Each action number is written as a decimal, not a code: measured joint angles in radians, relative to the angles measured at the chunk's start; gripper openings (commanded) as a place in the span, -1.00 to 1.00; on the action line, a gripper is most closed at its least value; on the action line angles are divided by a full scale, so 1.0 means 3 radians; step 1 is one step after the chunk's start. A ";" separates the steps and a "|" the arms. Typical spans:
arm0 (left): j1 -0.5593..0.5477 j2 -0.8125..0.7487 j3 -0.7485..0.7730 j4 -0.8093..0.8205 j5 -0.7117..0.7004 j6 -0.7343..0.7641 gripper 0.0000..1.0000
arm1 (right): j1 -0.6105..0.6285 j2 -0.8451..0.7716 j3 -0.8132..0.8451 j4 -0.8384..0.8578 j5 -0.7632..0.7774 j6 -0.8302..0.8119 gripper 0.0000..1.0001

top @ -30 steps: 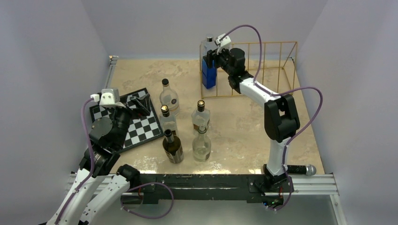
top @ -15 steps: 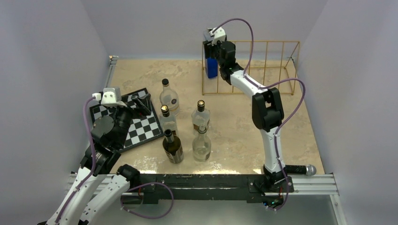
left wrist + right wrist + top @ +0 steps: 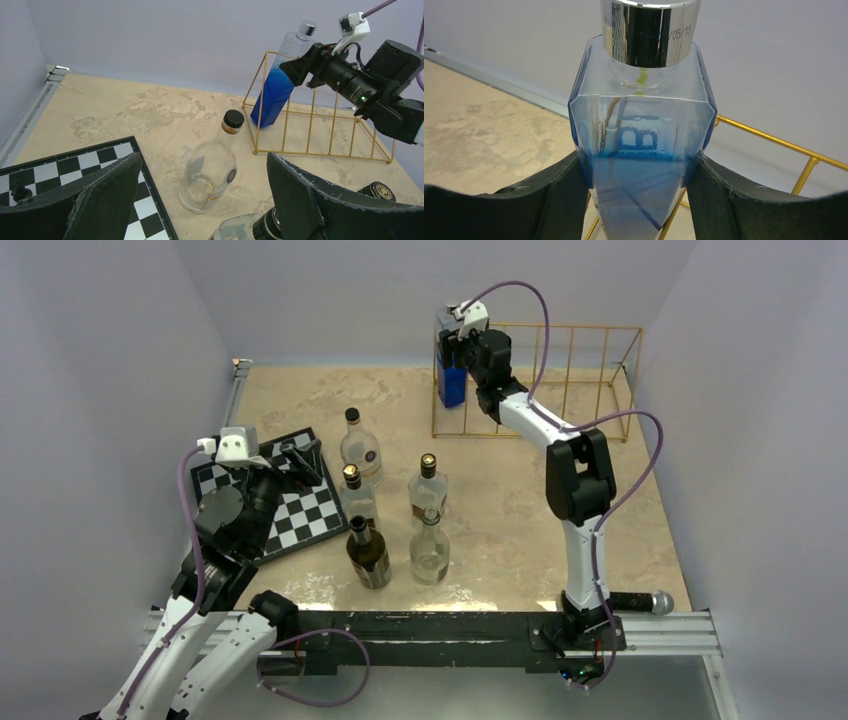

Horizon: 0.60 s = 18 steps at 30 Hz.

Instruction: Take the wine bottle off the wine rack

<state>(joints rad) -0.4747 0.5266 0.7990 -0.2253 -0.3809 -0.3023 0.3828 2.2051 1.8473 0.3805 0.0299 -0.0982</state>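
Note:
The wine bottle (image 3: 450, 380) is square and clear, holds blue liquid and has a silver cap. It leans in the left end of the gold wire wine rack (image 3: 590, 330) at the back of the table. My right gripper (image 3: 455, 345) is shut on the bottle's upper body just below the cap. In the right wrist view the bottle (image 3: 642, 150) fills the gap between both black fingers (image 3: 549, 195), with a rack rod (image 3: 774, 139) behind. The left wrist view shows the bottle (image 3: 272, 95) tilted, its base inside the rack (image 3: 320, 155). My left gripper (image 3: 300, 460) is open and empty over the checkerboard.
Several bottles (image 3: 428, 490) stand in a cluster mid-table; one clear bottle (image 3: 212, 170) is just ahead of my left gripper (image 3: 200, 200). A black-and-white checkerboard (image 3: 300, 510) lies at the left. A microphone-like object (image 3: 645, 602) lies by the right arm's base. Walls enclose three sides.
My right gripper has carried the bottle's top back towards the far wall. The rack has shifted slightly backward. The left arm has not moved.

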 measured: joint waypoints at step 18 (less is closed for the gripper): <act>0.0000 -0.0009 0.0000 0.0000 0.0003 0.0004 0.98 | -0.0032 -0.1139 -0.1082 0.0738 -0.0994 0.0247 -1.00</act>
<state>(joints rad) -0.4747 0.5240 0.7990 -0.2253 -0.3801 -0.3012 0.3733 1.8633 1.5227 0.6018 -0.2684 -0.0242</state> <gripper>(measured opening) 0.987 0.647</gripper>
